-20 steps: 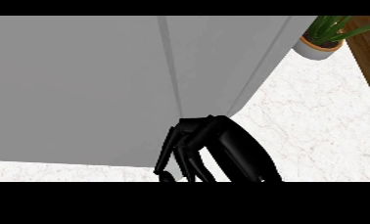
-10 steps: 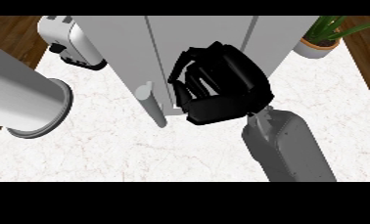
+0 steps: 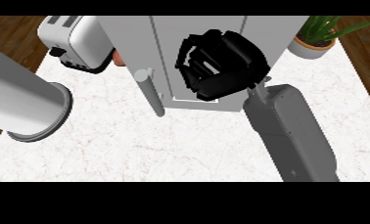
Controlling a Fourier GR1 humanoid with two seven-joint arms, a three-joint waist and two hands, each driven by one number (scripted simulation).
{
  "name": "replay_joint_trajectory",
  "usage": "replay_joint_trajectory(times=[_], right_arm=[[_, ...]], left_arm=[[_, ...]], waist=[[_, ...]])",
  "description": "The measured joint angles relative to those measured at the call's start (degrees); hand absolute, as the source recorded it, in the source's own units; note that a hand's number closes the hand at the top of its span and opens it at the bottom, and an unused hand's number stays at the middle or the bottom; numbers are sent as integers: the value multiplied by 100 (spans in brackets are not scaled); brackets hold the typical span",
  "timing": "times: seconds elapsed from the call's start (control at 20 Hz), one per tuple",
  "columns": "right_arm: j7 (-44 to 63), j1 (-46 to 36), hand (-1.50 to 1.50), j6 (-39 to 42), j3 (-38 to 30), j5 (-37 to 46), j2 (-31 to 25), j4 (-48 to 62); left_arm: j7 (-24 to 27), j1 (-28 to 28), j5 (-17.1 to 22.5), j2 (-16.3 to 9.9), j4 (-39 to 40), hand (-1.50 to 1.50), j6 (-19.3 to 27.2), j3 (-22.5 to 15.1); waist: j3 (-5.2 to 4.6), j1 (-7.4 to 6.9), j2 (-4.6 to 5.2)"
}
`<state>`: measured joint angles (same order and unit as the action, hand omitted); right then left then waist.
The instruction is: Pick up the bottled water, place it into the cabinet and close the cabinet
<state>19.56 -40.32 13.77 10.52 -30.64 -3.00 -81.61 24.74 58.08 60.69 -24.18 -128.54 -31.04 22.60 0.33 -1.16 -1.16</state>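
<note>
The grey cabinet [image 3: 166, 37] stands at the middle back of the counter, its doors together and a long bar handle [image 3: 150, 92] at its left front. My right hand [image 3: 217, 69] lies against the cabinet's front at the right door, with the fingers curled and nothing visible in them. Its grey forearm [image 3: 289, 130] comes in from the lower right. No bottled water shows anywhere. At the left edge stands a thick grey cylinder with a round rim at its base.
A white toaster [image 3: 72, 42] stands at the back left, with a small reddish thing [image 3: 119, 60] between it and the cabinet. A potted plant [image 3: 316, 37] is at the back right. White marble counter [image 3: 145, 145] spreads in front.
My right hand has risen from the lower edge onto the cabinet's front. The cabinet now looks smaller, and the toaster and grey cylinder at the left have come into view.
</note>
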Motion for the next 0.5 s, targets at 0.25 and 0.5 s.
replay_joint_trajectory(times=[0.25,0.5], right_arm=[[-116,-151,150,178,-30,125,30,283],[-85,-231,150,324,-72,-40,38,414]], left_arm=[[-148,-100,13,67,89,-150,-125,25],[-306,-134,74,60,36,-150,-184,40]], waist=[[56,38,-50],[98,38,-65]])
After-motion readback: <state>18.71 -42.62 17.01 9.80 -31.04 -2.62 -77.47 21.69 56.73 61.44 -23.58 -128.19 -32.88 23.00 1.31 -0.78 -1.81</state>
